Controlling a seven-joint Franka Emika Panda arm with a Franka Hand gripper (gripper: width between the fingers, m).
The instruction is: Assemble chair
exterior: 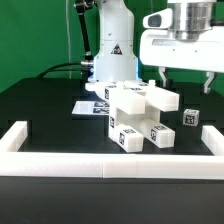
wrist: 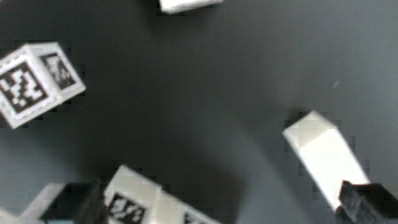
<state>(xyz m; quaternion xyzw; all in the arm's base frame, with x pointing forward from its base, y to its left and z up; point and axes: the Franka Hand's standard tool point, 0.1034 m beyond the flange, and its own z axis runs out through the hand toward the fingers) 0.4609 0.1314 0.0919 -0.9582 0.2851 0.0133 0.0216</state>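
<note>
A: Chair (exterior: 140, 112)?
B: Mostly together, lying on its side. Chunky white blocks and panels with black-and-white tags, joined into one frame mid-tabletop (exterior: 55, 122), legs pointing at the exterior camera.
A: Any apart?
B: One small tagged cube (exterior: 190, 116), just beside the frame, toward the exterior view's right.

The exterior view looks level and fairly near across the border wall (exterior: 110, 165) at the chair (exterior: 140, 115), with the robot base (exterior: 112, 55) behind it. The wrist view looks steeply down, close; both share the chair's tagged pieces (wrist: 39, 82).
</note>
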